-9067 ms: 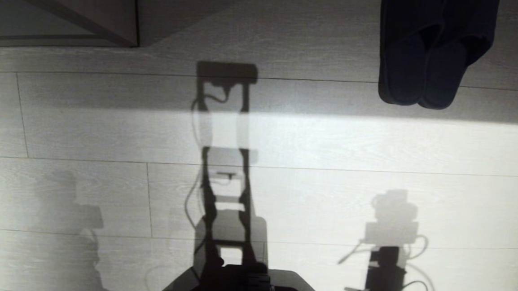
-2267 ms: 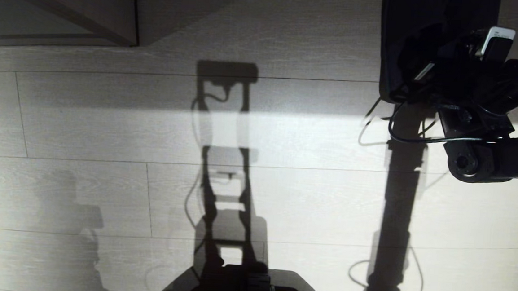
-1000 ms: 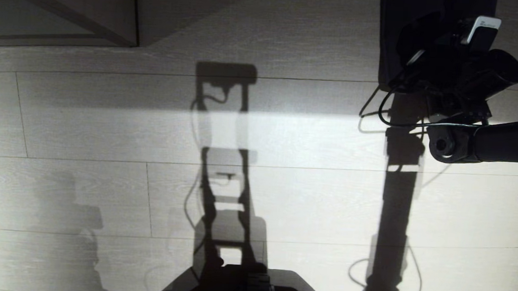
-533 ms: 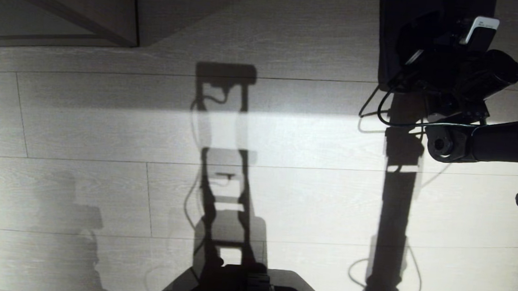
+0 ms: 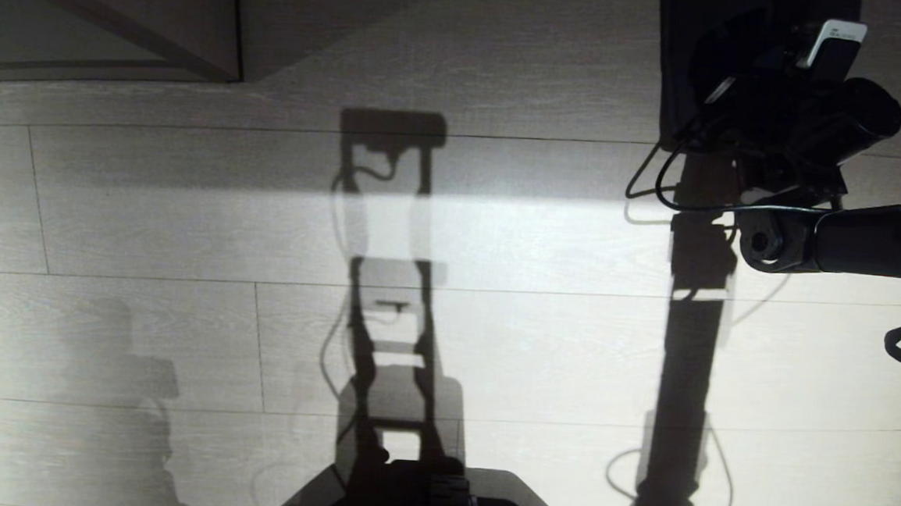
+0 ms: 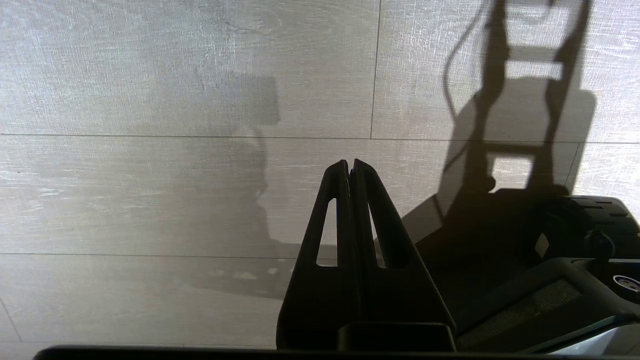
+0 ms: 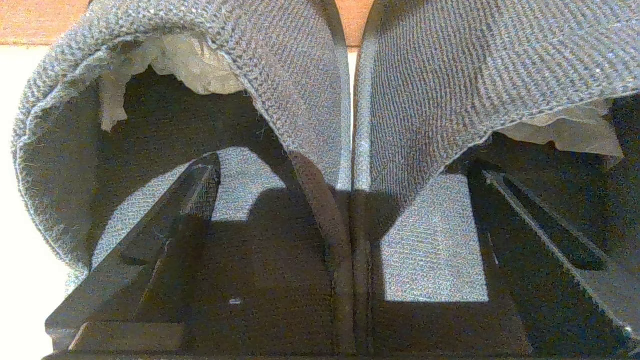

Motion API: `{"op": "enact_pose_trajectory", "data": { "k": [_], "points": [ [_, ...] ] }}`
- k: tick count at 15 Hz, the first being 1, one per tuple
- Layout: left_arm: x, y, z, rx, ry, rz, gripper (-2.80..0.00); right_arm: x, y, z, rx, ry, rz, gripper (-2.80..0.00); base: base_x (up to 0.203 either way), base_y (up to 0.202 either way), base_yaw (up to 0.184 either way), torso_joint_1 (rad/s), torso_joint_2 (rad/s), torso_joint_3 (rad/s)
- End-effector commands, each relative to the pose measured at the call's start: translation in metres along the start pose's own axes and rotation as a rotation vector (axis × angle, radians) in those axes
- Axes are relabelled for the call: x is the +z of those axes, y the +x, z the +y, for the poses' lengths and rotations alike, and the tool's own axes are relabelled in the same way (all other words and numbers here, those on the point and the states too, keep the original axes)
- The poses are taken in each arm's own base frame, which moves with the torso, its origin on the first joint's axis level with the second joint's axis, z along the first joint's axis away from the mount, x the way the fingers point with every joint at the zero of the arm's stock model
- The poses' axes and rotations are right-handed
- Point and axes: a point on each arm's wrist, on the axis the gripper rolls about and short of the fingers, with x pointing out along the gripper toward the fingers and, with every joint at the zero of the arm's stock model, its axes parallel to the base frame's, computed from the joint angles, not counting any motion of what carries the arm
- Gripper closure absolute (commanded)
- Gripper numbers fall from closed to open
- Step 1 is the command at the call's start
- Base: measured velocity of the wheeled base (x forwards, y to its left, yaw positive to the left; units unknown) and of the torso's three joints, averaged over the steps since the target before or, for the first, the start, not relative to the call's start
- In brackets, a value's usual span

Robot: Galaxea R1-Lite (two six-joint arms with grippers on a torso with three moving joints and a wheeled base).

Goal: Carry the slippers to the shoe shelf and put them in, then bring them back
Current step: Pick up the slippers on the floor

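Head view: pale plank floor [image 5: 148, 211], lit by a bright band across the middle, crossed by long dark shadows of the robot. At the top right, the slippers [image 5: 677, 63] — near-black in the shade, side by side on the floor, mostly hidden behind the right arm [image 5: 873, 244]. Coming in from the right edge, that arm bends up to the slippers, with looping cables and a white-topped camera on its wrist. Right gripper tips hidden here under the wrist. At the top left, a corner of a pale wood-grain unit [image 5: 198, 26], well apart from the slippers. Right wrist view: right gripper [image 7: 345, 200] spread wide, one finger inside each slipper opening, the two inner walls of the slippers [image 7: 310, 90] standing between the fingers. Left finger [image 7: 165, 235] low inside one slipper, right finger [image 7: 540, 225] inside the other. Not squeezing yet, with a gap on both sides of the inner walls. Grey-blue ribbed fabric, a lighter rim, some crumpled pale stuffing [image 7: 190, 60] in the toes. Left wrist view: left gripper [image 6: 350, 167] with fingers pressed together, holding nothing — hanging over bare floor [image 6: 150, 75] beside the dark robot base [image 6: 540, 250].
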Motion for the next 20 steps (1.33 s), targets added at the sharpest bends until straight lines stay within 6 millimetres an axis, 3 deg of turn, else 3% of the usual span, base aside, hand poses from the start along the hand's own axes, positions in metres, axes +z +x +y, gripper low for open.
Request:
{"op": "enact_pose_trajectory", "data": {
  "k": [1, 4, 5, 6, 12, 18, 20],
  "points": [
    [0.000, 0.000, 0.000, 0.000, -0.001, 0.000, 0.00, -0.004, 0.000, -0.001, -0.004, -0.003, -0.001, -2.80, 0.000, 0.000, 0.000, 0.000, 0.00, 0.000],
    [0.000, 0.000, 0.000, 0.001, -0.001, 0.000, 0.00, -0.001, 0.001, -0.003, -0.011, -0.005, -0.007, -2.80, 0.000, 0.000, 0.000, 0.000, 0.00, 0.000],
    [0.000, 0.000, 0.000, 0.000, -0.001, 0.000, 0.00, 0.002, 0.002, -0.004, -0.022, -0.004, -0.012, -2.53, 0.000, 0.000, 0.000, 0.000, 0.00, 0.000],
    [0.000, 0.000, 0.000, 0.001, -0.001, 0.000, 0.00, 0.006, 0.002, -0.004, -0.029, -0.002, -0.020, 0.00, 0.000, 0.000, 0.000, 0.000, 0.00, 0.000],
    [0.000, 0.000, 0.000, 0.001, -0.001, 0.000, 0.00, 0.027, -0.001, -0.007, -0.036, 0.004, -0.039, 0.00, 0.000, 0.000, 0.000, 0.000, 0.00, 0.000],
    [0.000, 0.000, 0.000, 0.001, -0.001, 0.000, 0.00, 0.034, -0.004, -0.010, -0.041, 0.002, -0.063, 0.00, 0.000, 0.000, 0.000, 0.000, 0.00, 0.000],
    [0.000, 0.000, 0.000, 0.001, -0.001, 0.000, 0.00, 0.046, -0.007, -0.012, -0.044, 0.007, -0.079, 0.00, 0.000, 0.000, 0.000, 0.000, 0.00, 0.000]
  ]
}}
